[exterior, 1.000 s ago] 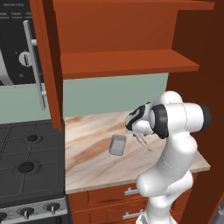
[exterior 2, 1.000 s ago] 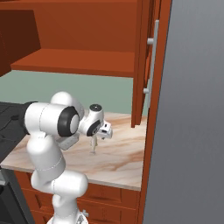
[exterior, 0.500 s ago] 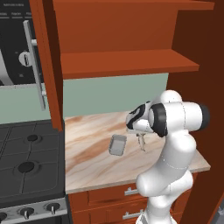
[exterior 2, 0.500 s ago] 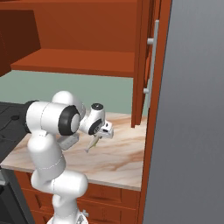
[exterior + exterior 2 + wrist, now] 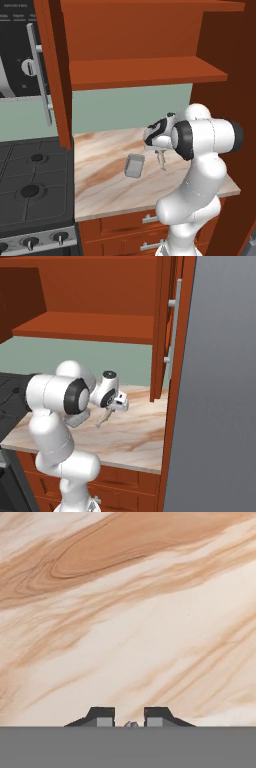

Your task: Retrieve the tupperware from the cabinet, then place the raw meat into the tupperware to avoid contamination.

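Jaws [image 5: 113, 409] pinched on the raw meat [image 5: 104, 417], thin silvery sliver hanging tail-down from the tips, clear of the worktop [image 5: 135, 436]. Tupperware [image 5: 134, 165] down on the worktop, out of the cabinet [image 5: 145, 75], just beside and to the left of the jaws in left base view. Risks, as judged: grip sits at one end of a slim, slippery-looking piece, so could swing or slip out on a quick sideways move and land on bare worktop, i.e. the contamination meant to be avoided; box small and shallow, so a release off-centre or from too high could leave the meat draped over the rim or bouncing out; low pass could nudge the light box away. Views: left base gives box and dangling meat [image 5: 161, 159] side by side w/ the gap between; right base gives meat's full length and tilt, box mostly hidden behind arm; hand view gives dark tips [image 5: 101, 716] close together w/ a small grey bit between, over bare marbled surface, so not yet over the box.
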